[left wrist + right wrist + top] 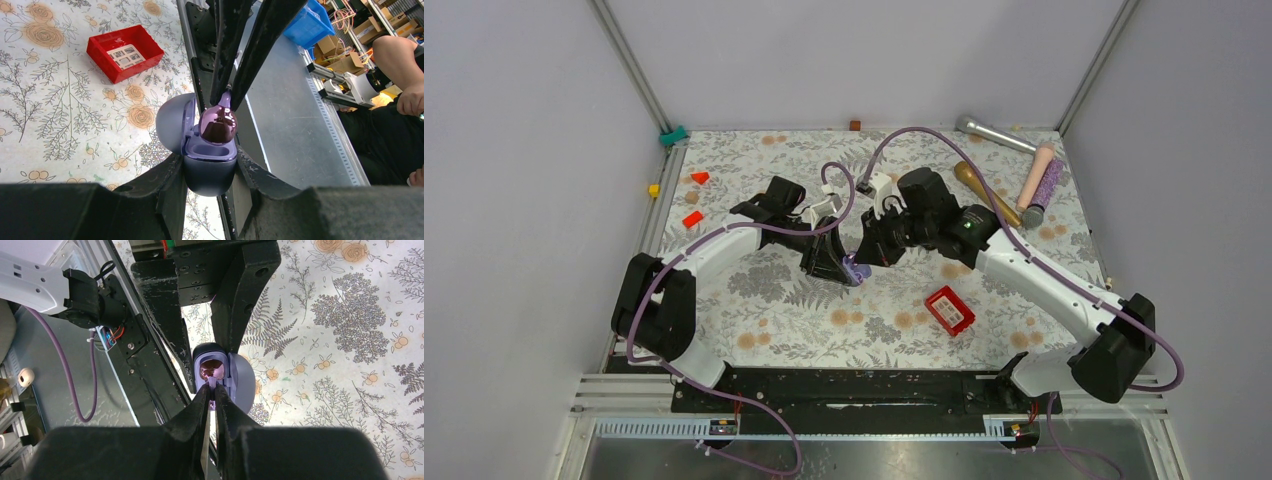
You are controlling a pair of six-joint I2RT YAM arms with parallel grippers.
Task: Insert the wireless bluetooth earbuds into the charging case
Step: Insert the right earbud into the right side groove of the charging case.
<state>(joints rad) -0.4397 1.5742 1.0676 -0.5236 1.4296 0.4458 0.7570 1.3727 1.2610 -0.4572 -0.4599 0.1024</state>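
The purple charging case (210,175) hangs above the table with its lid (172,122) swung open, and my left gripper (210,167) is shut on its rounded body. My right gripper (212,391) is shut on the thin stem of a pale purple, glossy earbud (218,125). The bud's body is at the mouth of one socket of the case (240,382). I cannot tell whether it is seated. The other socket (212,150) is empty. From above, both grippers (829,262) (869,252) meet at the case (856,272) near the table's middle.
A red box (950,309) lies on the floral cloth to the right of the grippers. Four microphones, silver (994,133), gold (984,190), pink and glittery purple, lie at the back right. Two small red blocks (699,177) (692,219) sit at the left.
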